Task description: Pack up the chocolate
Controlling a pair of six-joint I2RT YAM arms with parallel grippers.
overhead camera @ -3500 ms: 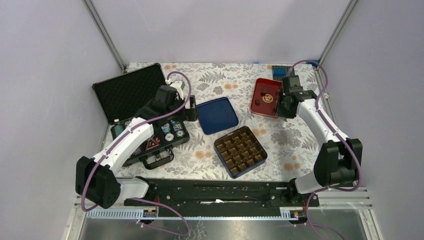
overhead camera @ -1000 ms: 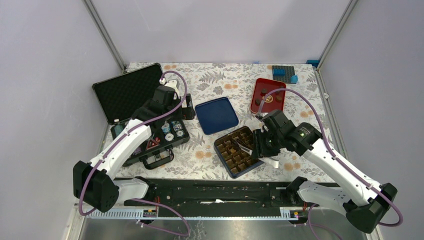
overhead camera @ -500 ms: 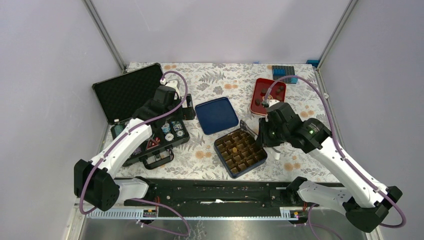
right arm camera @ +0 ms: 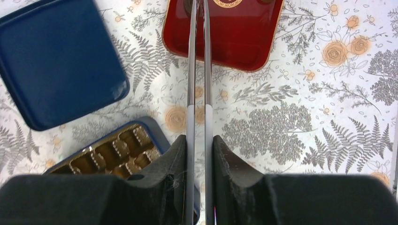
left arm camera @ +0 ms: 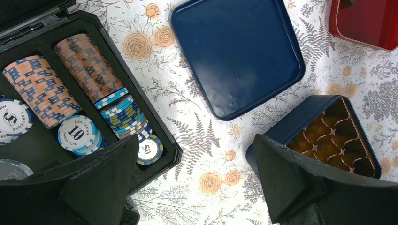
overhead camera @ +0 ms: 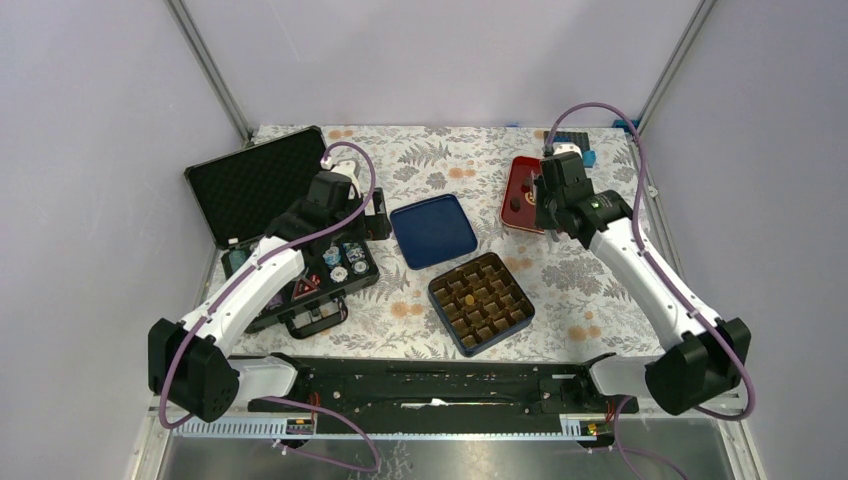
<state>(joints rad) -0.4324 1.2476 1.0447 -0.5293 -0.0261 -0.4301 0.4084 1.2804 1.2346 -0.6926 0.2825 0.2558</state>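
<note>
On the floral-print tablecloth (overhead camera: pixel 430 160), the biggest item is the open black foam-lined case (overhead camera: pixel 250 185) at far left, with its round striped poker chips (left arm camera: pixel 75 133). It's irrelevant here. The left gripper (left arm camera: pixel 192 164) hangs by the case's corner, jaws spread wide, nothing in them.

Centre: a flat square dark-blue tin lid (overhead camera: pixel 432 230), lying apart from its box. Just nearer the arms is the square dark-blue tin (overhead camera: pixel 503 335) with the brown grid insert (overhead camera: pixel 480 303), which is the packing target. Nearly all cells look empty. One shows a lighter spot, can't tell what.

Back right: a red rectangular tray (right arm camera: pixel 234 37), with the right arm's head partly over it. The right gripper (right arm camera: pixel 197 150) is clenched on long silver metal tweezers (right arm camera: pixel 197 70). The blades are nearly together and the tips run out of frame over the tray, so I can't tell whether they pinch anything.

The chocolate (overhead camera: pixel 515 203) is small dark roundish lumps on the red tray, well apart from the tin.

Handling, my read:
- The pieces are light and rigid, but the surface marks easily.
- They're smooth and rounded, so they'll squirt out of thin blades.
- Take each across its widest middle, blades level.
- Squeeze only enough to lift; more will dent or scar it.
- A cell is barely bigger than a lump, so release straight above the cell.

Task reads as early: the grid is nearly empty.
</note>
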